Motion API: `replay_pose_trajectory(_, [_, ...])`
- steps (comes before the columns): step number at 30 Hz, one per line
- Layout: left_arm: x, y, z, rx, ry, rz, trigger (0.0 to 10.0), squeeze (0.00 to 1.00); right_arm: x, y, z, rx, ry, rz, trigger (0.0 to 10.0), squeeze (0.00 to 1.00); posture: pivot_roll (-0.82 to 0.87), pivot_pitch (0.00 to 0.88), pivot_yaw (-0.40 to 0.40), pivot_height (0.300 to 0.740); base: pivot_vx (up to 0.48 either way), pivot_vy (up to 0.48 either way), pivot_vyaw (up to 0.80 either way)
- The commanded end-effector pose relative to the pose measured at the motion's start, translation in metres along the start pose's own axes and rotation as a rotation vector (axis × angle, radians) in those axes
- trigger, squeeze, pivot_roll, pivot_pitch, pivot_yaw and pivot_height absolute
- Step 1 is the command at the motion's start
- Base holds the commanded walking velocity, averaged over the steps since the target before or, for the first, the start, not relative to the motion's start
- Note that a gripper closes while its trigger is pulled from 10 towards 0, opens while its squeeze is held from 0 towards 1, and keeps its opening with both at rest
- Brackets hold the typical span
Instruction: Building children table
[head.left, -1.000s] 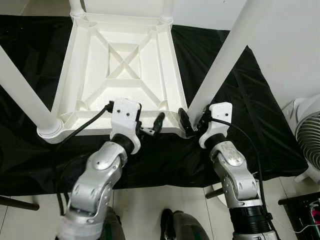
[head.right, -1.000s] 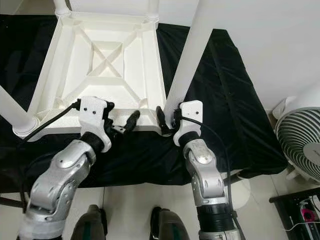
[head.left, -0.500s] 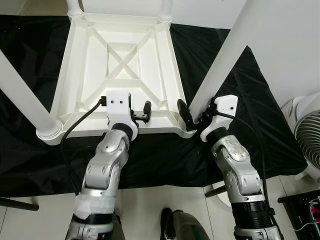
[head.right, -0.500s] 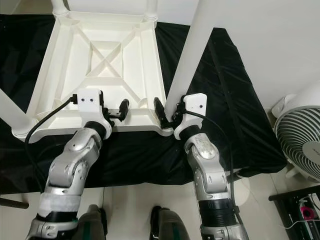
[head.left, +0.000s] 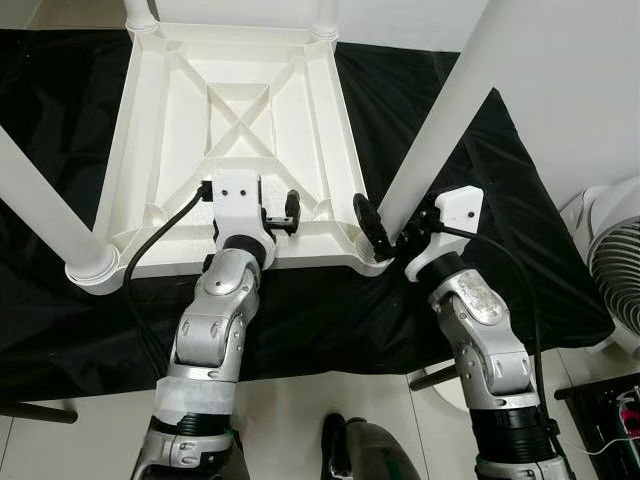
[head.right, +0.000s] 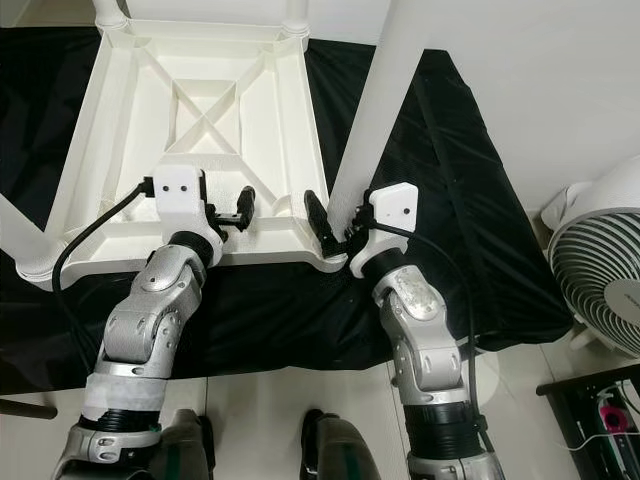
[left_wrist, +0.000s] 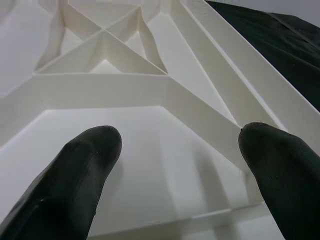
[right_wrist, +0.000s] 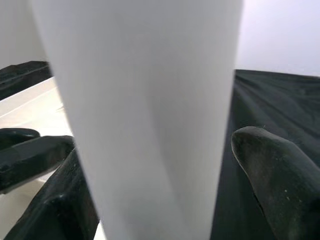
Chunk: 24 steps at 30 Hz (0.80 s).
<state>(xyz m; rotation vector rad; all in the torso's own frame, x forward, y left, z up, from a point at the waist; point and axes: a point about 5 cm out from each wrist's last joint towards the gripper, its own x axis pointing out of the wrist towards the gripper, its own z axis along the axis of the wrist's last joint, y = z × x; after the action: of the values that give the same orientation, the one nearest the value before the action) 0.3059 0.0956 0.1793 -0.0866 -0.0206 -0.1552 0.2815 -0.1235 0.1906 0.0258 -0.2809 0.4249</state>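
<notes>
One upturned white ribbed table (head.left: 240, 130), four round legs.

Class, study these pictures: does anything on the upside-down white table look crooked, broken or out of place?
Nothing stands out. The table lies upside down on the black cloth, ribs intact. The right gripper brackets the near right leg; the open left gripper hovers over the underside.

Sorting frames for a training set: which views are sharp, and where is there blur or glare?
Eye views: sharp and evenly lit, white table underside slightly washed out against the black cloth. Left wrist view: fingers soft, ribs sharper. Right wrist view: table leg blurred, featureless.
</notes>
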Motion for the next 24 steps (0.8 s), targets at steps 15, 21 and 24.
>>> replay_pose_trajectory(15, [-0.025, 0.053, -0.016, 0.275, 0.060, -0.098, 10.0, 0.00, 0.002, -0.009, 0.007, -0.040, -0.037, -0.032, 10.0, 0.00, 0.00, 0.138, -0.012, 0.740, 0.000, 0.000, 0.00])
replay_pose_trajectory(21, [-0.002, 0.076, 0.007, 0.218, -0.025, 0.178, 10.0, 0.00, 0.003, -0.008, 0.004, -0.034, -0.043, -0.054, 10.0, 0.00, 0.00, 0.136, -0.007, 0.740, 0.000, 0.000, 0.00])
replay_pose_trajectory(24, [-0.001, 0.073, 0.011, 0.104, -0.057, 0.208, 10.0, 0.00, 0.006, -0.007, 0.007, -0.035, -0.052, -0.080, 10.0, 0.00, -0.02, 0.144, -0.004, 0.740, 0.000, 0.000, 0.00])
